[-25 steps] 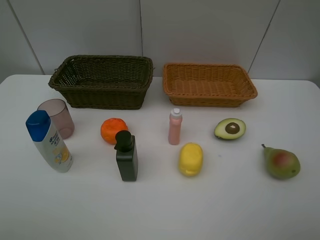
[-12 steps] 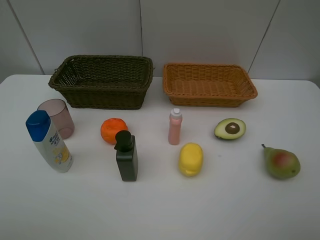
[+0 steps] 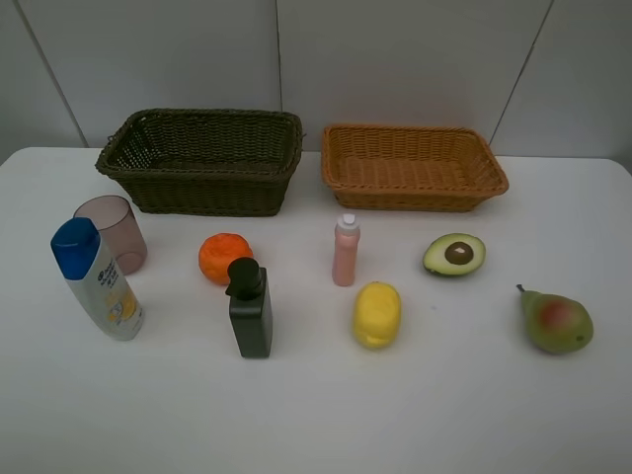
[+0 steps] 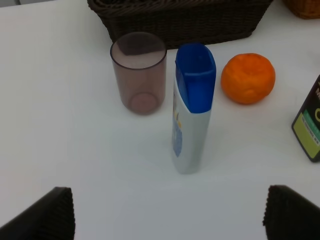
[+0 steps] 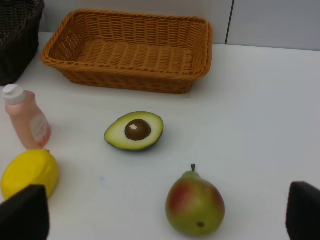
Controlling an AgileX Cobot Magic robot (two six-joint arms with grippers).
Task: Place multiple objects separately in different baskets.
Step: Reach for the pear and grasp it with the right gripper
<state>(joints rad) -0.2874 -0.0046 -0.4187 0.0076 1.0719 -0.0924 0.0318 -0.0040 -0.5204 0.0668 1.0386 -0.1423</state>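
- Nothing is sorted yet: the dark basket [image 3: 197, 117] and tan basket [image 3: 415, 197] line the far edge of the table [image 3: 316, 425], and nothing shows in either.
- The left claw [image 4: 167, 220] gapes wide and holds nothing, looking down on the white bottle [image 4: 192, 110] near the left edge.
- The cup [image 4: 139, 72] is just beside that bottle, so a sloppy approach could knock either over.
- The orange [image 3: 224, 258] sits close by the black bottle [image 3: 251, 311]. Nudge one and the orange rolls.
- The right claw [image 5: 164, 216] is also wide open and empty, above the pear [image 5: 195, 205] and avocado [image 5: 134, 131] toward the right edge.
- Mid-table, the slim pink bottle [image 3: 346, 252] stands upright behind the lemon [image 3: 377, 314] and looks tippy.
- Neither arm shows from above, so I can't say how high the claws hang.
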